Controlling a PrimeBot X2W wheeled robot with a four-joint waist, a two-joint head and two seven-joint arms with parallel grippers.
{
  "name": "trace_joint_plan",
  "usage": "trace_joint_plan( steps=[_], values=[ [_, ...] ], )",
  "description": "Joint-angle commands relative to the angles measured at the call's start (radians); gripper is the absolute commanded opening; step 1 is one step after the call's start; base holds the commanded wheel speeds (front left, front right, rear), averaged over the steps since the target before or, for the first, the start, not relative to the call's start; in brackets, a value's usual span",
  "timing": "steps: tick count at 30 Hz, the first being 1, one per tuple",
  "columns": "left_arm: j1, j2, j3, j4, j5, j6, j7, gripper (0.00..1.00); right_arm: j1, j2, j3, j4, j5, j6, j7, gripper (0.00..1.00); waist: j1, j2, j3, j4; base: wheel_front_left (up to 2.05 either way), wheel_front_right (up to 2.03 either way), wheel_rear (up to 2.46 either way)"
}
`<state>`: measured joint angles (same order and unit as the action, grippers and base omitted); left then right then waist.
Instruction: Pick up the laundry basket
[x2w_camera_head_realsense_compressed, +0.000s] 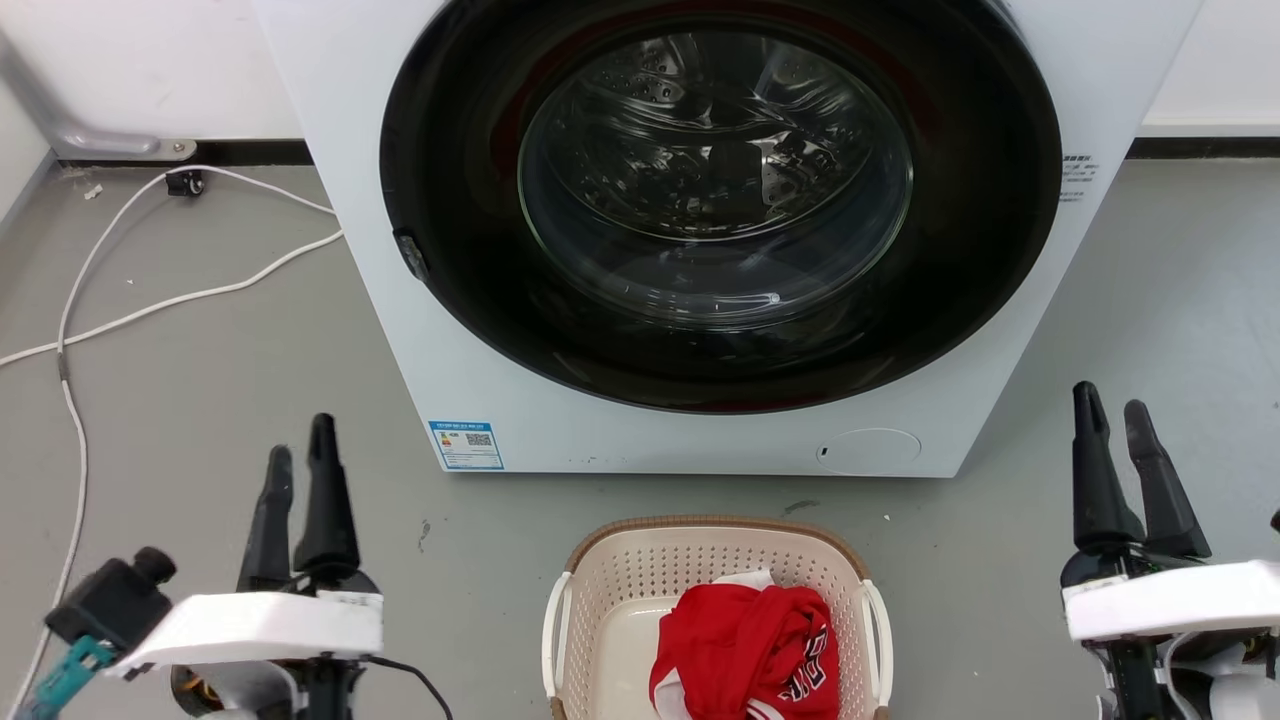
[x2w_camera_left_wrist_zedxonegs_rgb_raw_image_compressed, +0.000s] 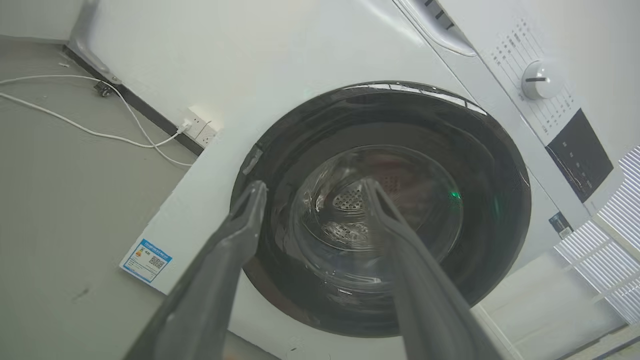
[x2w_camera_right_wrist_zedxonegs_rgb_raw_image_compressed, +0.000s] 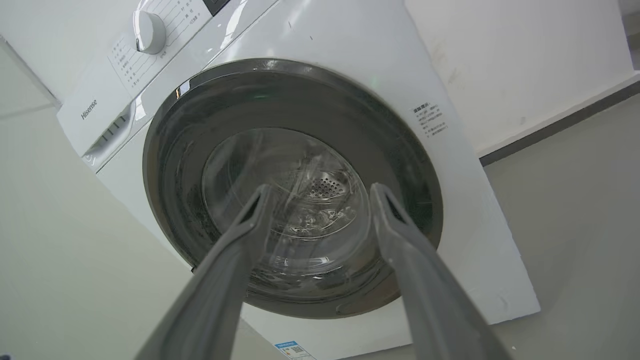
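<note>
The laundry basket (x2w_camera_head_realsense_compressed: 715, 523) stood on the grey floor (x2w_camera_head_realsense_compressed: 200, 400) just in front of the washing machine (x2w_camera_head_realsense_compressed: 700, 445), low in the middle of the head view, between the two grippers and well apart from each. The left gripper (x2w_camera_head_realsense_compressed: 300, 440) hung off to its left and the right gripper (x2w_camera_head_realsense_compressed: 1112, 400) off to its right, fingers pointing towards the machine. The basket's near end was cut off by the frame's lower edge, and a crumpled red garment (x2w_camera_head_realsense_compressed: 745, 640), possibly a jersey with white trim, hid much of its bottom. In the wrist views the left gripper (x2w_camera_left_wrist_zedxonegs_rgb_raw_image_compressed: 314, 184) and the right gripper (x2w_camera_right_wrist_zedxonegs_rgb_raw_image_compressed: 320, 187) each had their fingers spread with a clear gap, holding and touching nothing, the machine's dark round door behind them.
</note>
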<state>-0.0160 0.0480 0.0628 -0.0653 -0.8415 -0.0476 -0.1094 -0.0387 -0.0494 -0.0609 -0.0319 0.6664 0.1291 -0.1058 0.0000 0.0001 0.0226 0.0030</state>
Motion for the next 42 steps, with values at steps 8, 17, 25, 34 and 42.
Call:
trace_joint_plan(
  steps=[8, 17, 25, 34, 42],
  values=[
    [0.010, 0.004, -0.129, -0.061, 0.285, 0.019, -0.034, 1.00, 0.020, -0.002, 0.020, -0.023, -0.195, 0.002, -0.036, 1.00, 0.0000, -0.0001, -0.001, -0.005, 0.00, 0.00, 0.00],
    [0.027, 0.011, -0.207, -0.008, 0.400, 0.001, -0.057, 1.00, 0.030, -0.002, 0.028, -0.021, -0.321, 0.002, -0.059, 1.00, 0.0000, -0.0001, 0.005, -0.008, 0.00, 0.00, 0.00],
    [0.026, 0.019, -0.234, 0.034, 0.497, 0.000, -0.076, 1.00, 0.047, -0.002, 0.009, 0.007, -0.412, 0.002, -0.078, 1.00, 0.0000, -0.0001, 0.008, -0.015, 0.00, 0.00, 0.00],
    [0.017, 0.044, -0.296, 0.044, 0.612, 0.036, -0.099, 1.00, 0.051, -0.002, -0.010, 0.066, -0.530, 0.002, -0.100, 1.00, 0.0000, -0.0001, 0.015, -0.018, 0.00, 0.00, 0.00],
    [0.018, 0.057, -0.333, 0.048, 0.659, 0.053, -0.112, 1.00, 0.045, -0.002, -0.006, 0.073, -0.601, 0.002, -0.116, 1.00, 0.0000, -0.0001, 0.019, -0.022, 0.00, 0.00, 0.00]
  ],
)
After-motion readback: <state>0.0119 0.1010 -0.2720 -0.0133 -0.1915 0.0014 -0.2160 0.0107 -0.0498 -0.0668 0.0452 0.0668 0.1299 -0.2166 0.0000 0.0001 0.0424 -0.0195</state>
